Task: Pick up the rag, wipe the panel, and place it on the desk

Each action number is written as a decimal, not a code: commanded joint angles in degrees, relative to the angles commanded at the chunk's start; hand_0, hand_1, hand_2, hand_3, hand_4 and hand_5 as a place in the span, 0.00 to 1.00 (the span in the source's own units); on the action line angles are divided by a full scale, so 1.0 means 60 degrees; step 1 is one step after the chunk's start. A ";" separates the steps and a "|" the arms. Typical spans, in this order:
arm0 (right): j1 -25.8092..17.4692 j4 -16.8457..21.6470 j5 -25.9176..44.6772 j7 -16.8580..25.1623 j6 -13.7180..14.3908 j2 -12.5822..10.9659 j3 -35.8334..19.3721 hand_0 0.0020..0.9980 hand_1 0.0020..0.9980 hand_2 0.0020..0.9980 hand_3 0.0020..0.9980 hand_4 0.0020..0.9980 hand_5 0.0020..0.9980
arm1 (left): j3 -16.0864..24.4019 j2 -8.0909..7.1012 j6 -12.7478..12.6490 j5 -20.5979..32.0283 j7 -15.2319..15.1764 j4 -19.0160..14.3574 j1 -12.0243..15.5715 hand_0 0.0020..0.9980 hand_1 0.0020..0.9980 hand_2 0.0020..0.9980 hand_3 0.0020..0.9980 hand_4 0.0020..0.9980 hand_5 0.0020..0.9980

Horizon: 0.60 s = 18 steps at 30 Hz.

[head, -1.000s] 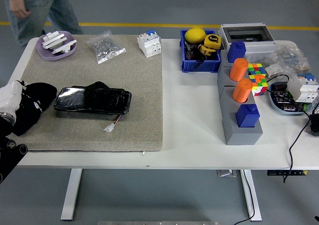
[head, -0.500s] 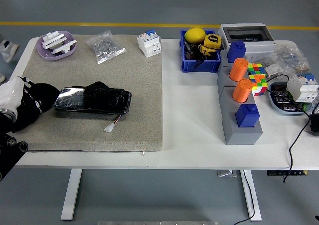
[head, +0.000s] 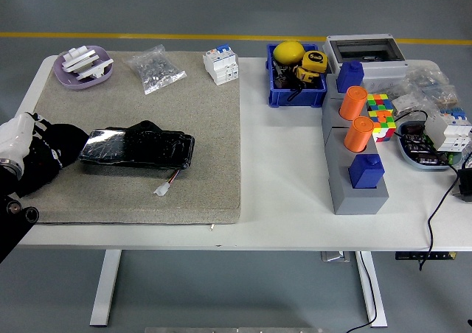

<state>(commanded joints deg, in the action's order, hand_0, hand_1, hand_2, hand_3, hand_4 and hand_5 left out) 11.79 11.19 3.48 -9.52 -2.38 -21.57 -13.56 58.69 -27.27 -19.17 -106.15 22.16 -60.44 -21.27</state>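
A black rag point(head: 63, 147) lies bunched on the beige mat point(head: 192, 119) at the table's left edge. It touches the left end of the black glossy panel point(head: 137, 149). My left hand point(head: 18, 138), white-shelled on a black arm, comes in from the left edge. It sits against the rag's left side with its fingers curled into the cloth. The panel lies flat on the mat, and a small white connector point(head: 161, 190) on thin wires sits at its lower right. My right hand is out of the picture.
At the back of the mat are a lilac dish of white parts point(head: 83, 65), a bag of screws point(head: 155, 69) and a white breaker point(head: 221, 65). To the right are a blue bin point(head: 295, 75), a grey block with orange and blue pegs point(head: 355, 160), a colour cube point(head: 380, 116) and cables.
My left hand has shifted slightly, and the rag looks much the same. The person at the far left corner has walked out of view.
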 joint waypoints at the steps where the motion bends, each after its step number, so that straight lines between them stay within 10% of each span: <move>1: -0.0005 -0.0001 -0.0004 -0.0002 0.0001 -0.0002 -0.0006 0.71 0.53 0.64 0.63 1.00 0.57 | 0.0015 -0.0017 0.0004 0.0007 -0.0002 -0.0057 0.0018 0.50 0.68 0.56 0.57 0.84 0.01; 11: -0.0048 -0.0022 0.0007 0.0027 0.0020 -0.0001 0.0023 0.71 0.53 0.64 0.63 1.00 0.56 | 0.0249 -0.0234 0.0209 0.0802 -0.0106 -0.0972 0.0232 0.49 0.68 0.56 0.57 0.86 0.05; 18: -0.0055 -0.0022 0.0102 0.0081 0.0014 0.0029 0.0108 0.71 0.53 0.64 0.63 1.00 0.56 | 0.0176 -0.0237 0.0259 0.1374 -0.0250 -0.0556 0.0190 0.49 0.66 0.56 0.57 0.86 0.06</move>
<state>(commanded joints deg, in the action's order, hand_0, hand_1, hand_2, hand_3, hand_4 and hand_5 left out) 11.46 11.06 4.09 -9.03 -2.30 -21.40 -12.91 59.74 -28.70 -17.62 -97.90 20.66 -63.78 -20.13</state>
